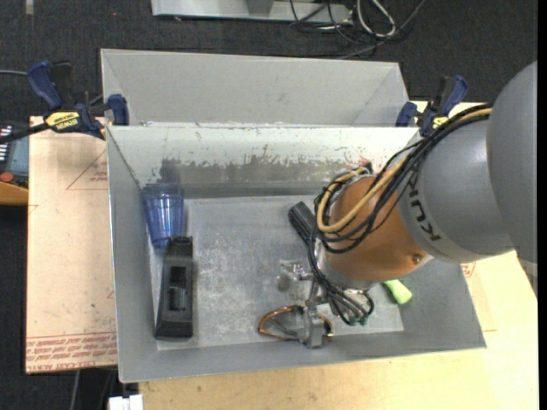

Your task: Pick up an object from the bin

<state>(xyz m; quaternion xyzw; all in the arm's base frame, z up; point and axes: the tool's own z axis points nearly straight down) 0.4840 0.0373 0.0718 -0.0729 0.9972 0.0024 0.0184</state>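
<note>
Readable lettering: one spot. Look at the grey arm housing [479,178], on its face just right of the orange wrist cover [376,237]. Dark block capitals [419,212] there read "KU", the K nearer the top of the cover, the U below it. The letters lie turned on their side and follow the housing's curve. Past the U you can read nothing more; the surface bends out of sight.

Elsewhere, nothing you can read. The end effector [312,325], just below the cover: any marking too small to tell. The black box [175,289] and blue cup [162,216], well left of the cover: faces too small to read.
</note>
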